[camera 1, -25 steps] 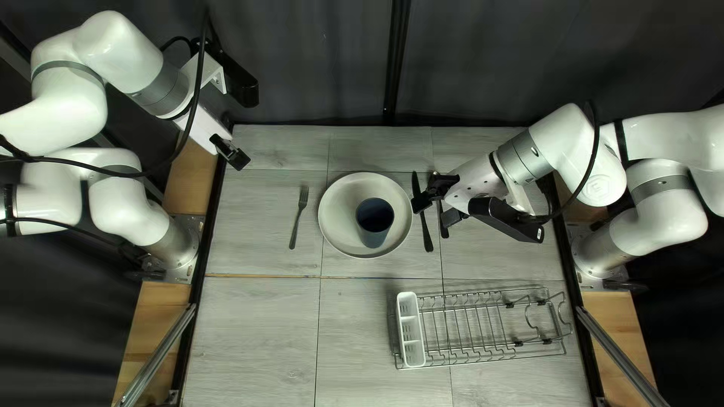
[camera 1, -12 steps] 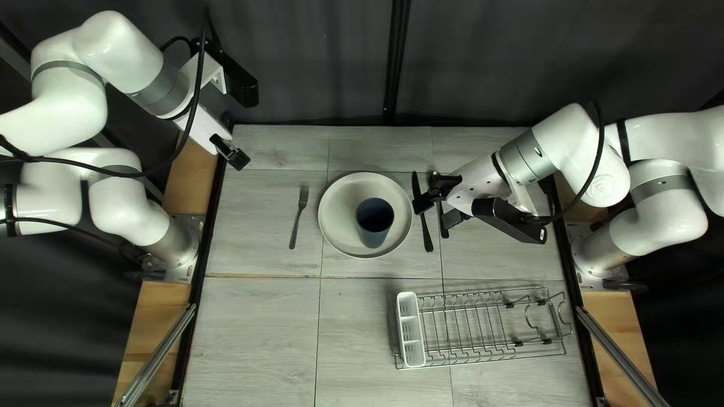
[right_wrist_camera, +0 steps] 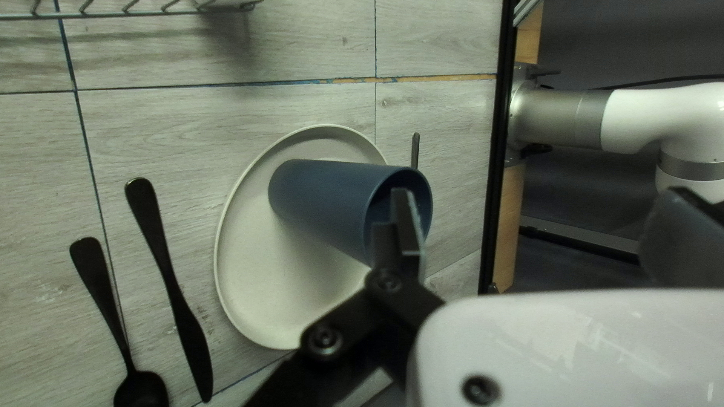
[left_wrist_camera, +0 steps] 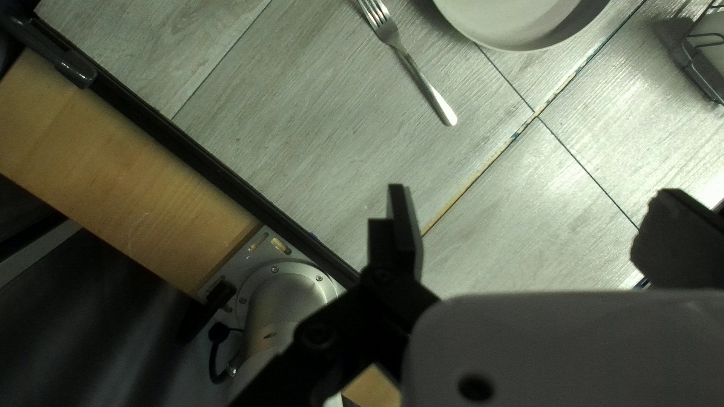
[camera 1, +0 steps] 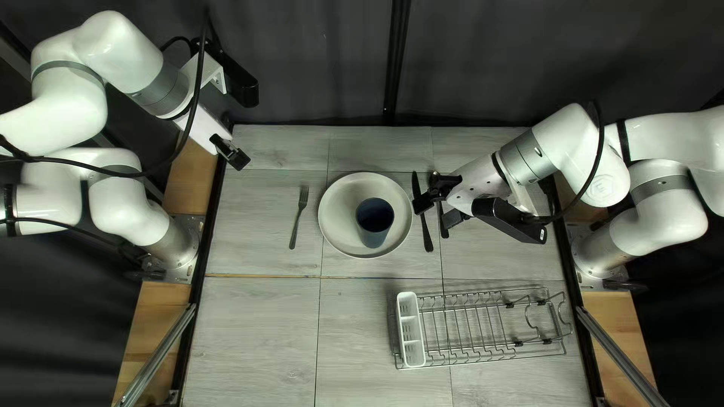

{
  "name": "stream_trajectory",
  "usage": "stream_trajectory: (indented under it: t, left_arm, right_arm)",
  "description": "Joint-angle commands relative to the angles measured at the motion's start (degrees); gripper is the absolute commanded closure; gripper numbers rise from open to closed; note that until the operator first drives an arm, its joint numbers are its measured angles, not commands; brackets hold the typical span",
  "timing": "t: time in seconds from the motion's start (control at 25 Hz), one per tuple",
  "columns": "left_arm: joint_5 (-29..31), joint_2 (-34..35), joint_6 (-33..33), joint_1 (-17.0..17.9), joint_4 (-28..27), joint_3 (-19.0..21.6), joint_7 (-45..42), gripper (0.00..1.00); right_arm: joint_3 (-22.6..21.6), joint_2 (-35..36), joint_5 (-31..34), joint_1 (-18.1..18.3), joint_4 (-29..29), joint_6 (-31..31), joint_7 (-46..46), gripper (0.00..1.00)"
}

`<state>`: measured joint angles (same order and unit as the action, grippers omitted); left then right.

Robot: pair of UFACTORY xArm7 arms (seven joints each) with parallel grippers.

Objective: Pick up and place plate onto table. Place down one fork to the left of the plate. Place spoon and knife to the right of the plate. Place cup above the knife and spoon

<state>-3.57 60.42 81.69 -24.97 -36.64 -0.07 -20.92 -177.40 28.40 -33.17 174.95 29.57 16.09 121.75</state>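
Standing on the plate [camera 1: 341,218] toward the worktop's [camera 1: 256,324] far edge, the cup [camera 1: 375,220] is flanked by the fork [camera 1: 299,218] at left, knife [camera 1: 427,235] and spoon [camera 1: 443,231] at right. The left gripper [camera 1: 237,157] and right gripper [camera 1: 435,209] are spread wide.

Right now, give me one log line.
cup: upright on plate; fork: left of plate; knife, spoon: right of plate; left gripper: open; right gripper: open

Left arm [camera 1: 113,45] and right arm [camera 1: 592,169]: rounded, glossy white housings; silver-grey joint collars [camera 1: 162,90]; looping black cables [camera 1: 200,75]; angular black linkages [right_wrist_camera: 377,301] with round-headed screws [right_wrist_camera: 326,339]
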Motion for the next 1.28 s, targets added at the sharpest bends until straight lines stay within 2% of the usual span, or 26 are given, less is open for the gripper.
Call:
stream_trajectory:
  t: [0.04,1.04,1.08,1.28]
  left_arm:
    - [0.0,0.0,0.0,0.0,0.0,0.0,0.0,0.0]
    - [0.0,0.0,0.0,0.0,0.0,0.0,0.0,0.0]
    - [0.0,0.0,0.0,0.0,0.0,0.0,0.0,0.0]
    - [0.0,0.0,0.0,0.0,0.0,0.0,0.0,0.0]
  right_arm:
    - [1.7,-0.1,5.4,-2.8,-0.3,-2.2,-5.6,0.0]
    - [1.7,-0.1,5.4,-2.8,-0.3,-2.2,-5.6,0.0]
    - [0.4,1.0,5.3,-2.8,-0.8,-2.6,-6.9,0.0]
    - [0.4,1.0,5.3,-2.8,-0.8,-2.6,-6.9,0.0]
